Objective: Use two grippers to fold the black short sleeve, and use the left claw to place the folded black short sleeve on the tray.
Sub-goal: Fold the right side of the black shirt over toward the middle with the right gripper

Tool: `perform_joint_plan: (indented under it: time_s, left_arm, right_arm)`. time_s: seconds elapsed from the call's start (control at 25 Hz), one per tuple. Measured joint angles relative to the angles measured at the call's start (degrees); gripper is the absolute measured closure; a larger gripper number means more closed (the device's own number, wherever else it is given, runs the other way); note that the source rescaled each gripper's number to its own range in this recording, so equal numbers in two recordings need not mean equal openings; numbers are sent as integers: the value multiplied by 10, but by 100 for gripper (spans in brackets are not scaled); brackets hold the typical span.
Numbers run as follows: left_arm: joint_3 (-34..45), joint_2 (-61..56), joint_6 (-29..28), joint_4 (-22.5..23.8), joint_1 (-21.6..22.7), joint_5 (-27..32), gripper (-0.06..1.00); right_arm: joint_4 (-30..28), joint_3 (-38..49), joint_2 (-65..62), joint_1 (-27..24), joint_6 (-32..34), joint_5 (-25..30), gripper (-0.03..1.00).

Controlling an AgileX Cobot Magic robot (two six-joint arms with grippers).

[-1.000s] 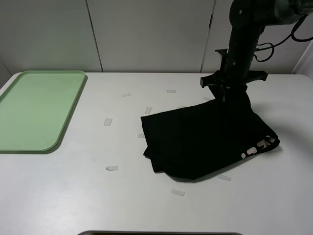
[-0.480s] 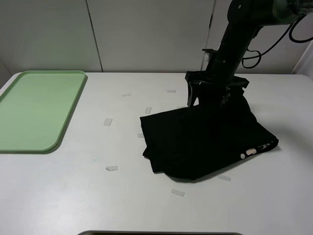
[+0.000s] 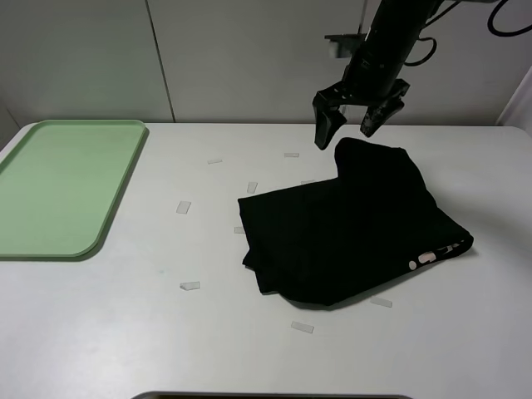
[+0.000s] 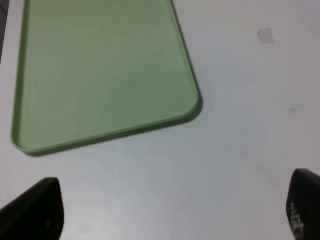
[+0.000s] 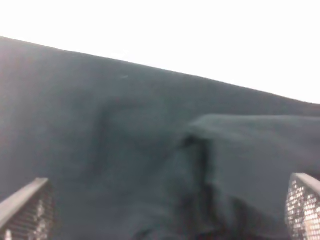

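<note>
Your right gripper [image 3: 346, 133] hangs spread above the 12 o'clock edge of the black short sleeve [image 3: 349, 233]; your left gripper [image 4: 167, 210], likewise spread, faces the tray [image 4: 100, 75].

Bare white tabletop [image 3: 125, 332] runs open across the lower left and centre. The crumpled black cloth T-shirt [image 3: 349, 233] fills centre right; the pale green rimmed plastic tray [image 3: 66, 183] occupies the left edge.

Folded black short sleeve [image 3: 349, 224] lies well apart from green tray [image 3: 62, 187].
</note>
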Motion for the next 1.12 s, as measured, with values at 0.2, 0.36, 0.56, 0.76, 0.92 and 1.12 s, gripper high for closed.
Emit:
perform_joint_plan:
  time_s: [0.2,0.36,0.56,0.76,0.92,1.12]
  left_arm:
    - [0,0,0,0,0,0,7]
    - [0,0,0,1,0,0,7]
    - [0,0,0,2,0,-3,7]
    - [0,0,0,2,0,-3,7]
    - [0,0,0,2,0,-3,7]
    - [0,0,0,2,0,-3,7]
  right_arm:
    - [-98,-12,-2,-11,13,0,-3]
    - [-182,-11,-2,-42,67,-3,-3]
    - [-284,26,-2,-84,171,-68,-3]
    - [-256,94,-2,-86,211,-174,-3]
    - [-221,137,10,-71,215,-212,-3]
    - [-165,151,29,-38,215,-230,-3]
